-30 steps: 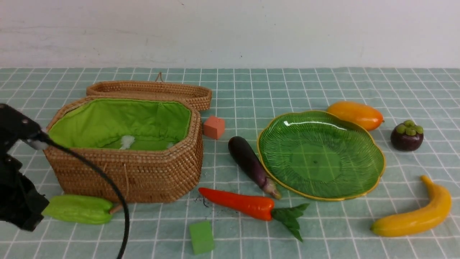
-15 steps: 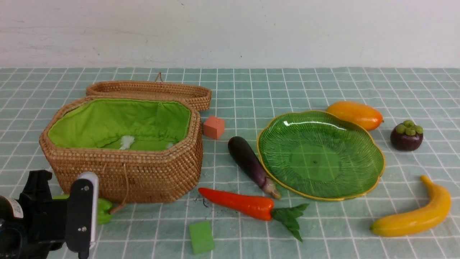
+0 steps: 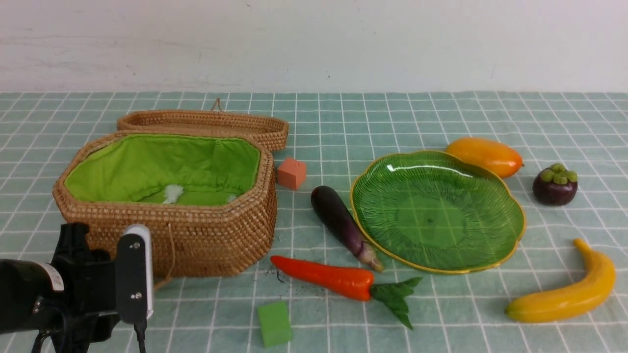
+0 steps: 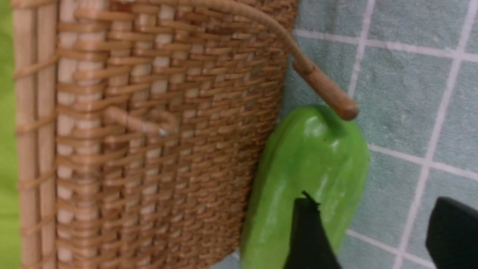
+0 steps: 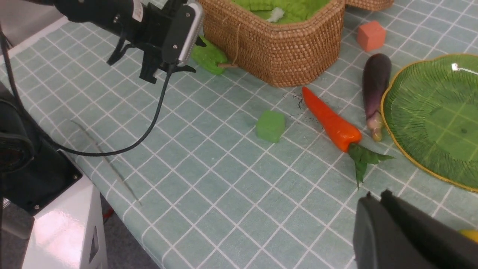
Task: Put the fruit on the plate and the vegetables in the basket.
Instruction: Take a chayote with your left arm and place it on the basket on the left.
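Two pincers: the left pincer (image 4: 373, 203) gapes wide over the gourd (image 4: 310, 175), which seemingly touches the basket (image 4: 168, 130); the right pincer (image 5: 377, 198) shows too little to tell.

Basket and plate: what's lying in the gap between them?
In the front view, the eggplant lies between basket and plate, its stem end by the plate's rim; a small orange cube sits farther back, near the basket.

Robotics lab bench: a desk (image 5: 209, 209) draped in green checked cloth (image 3: 373, 117) stands against a bare white wall (image 3: 314, 44). The carrot (image 3: 328, 277) and banana (image 3: 569, 294) laid out on it are plastic toys. At the desk's near edge, a black robot arm (image 5: 93, 11) trails a cable (image 5: 151, 125) beside a white equipment stand (image 5: 59, 231) on a grey floor (image 5: 123, 246).
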